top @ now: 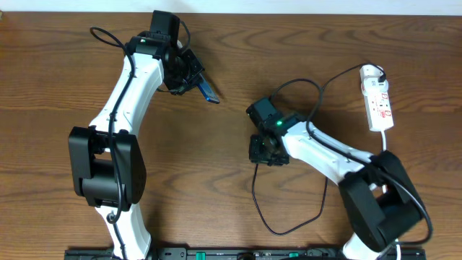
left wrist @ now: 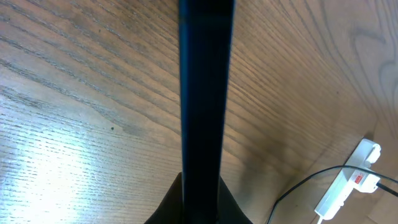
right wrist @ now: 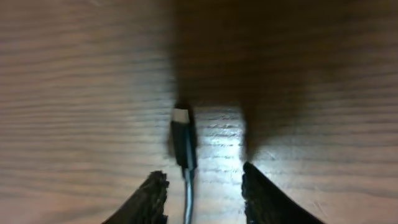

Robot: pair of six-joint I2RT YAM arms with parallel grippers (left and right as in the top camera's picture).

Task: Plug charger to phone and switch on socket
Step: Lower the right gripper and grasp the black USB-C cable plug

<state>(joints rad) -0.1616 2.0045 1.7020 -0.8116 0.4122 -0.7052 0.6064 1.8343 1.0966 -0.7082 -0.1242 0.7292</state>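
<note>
My left gripper (top: 189, 76) is shut on the phone (top: 207, 89), holding it on edge above the table; only a sliver of its blue screen shows overhead. In the left wrist view the phone (left wrist: 205, 93) is a dark vertical bar rising from the jaws (left wrist: 202, 208). My right gripper (top: 264, 150) is open just above the table, with the charger plug (right wrist: 182, 140) lying on the wood between its fingers (right wrist: 202, 186), untouched. The thin black charger cable (top: 289, 230) loops toward the front edge. The white socket strip (top: 378, 101) lies at the far right and also shows in the left wrist view (left wrist: 348, 186).
The socket's thick white cord (top: 382, 141) runs down behind my right arm. A second stretch of black cable (top: 317, 90) arcs from the right wrist toward the strip. Brown wood table all round.
</note>
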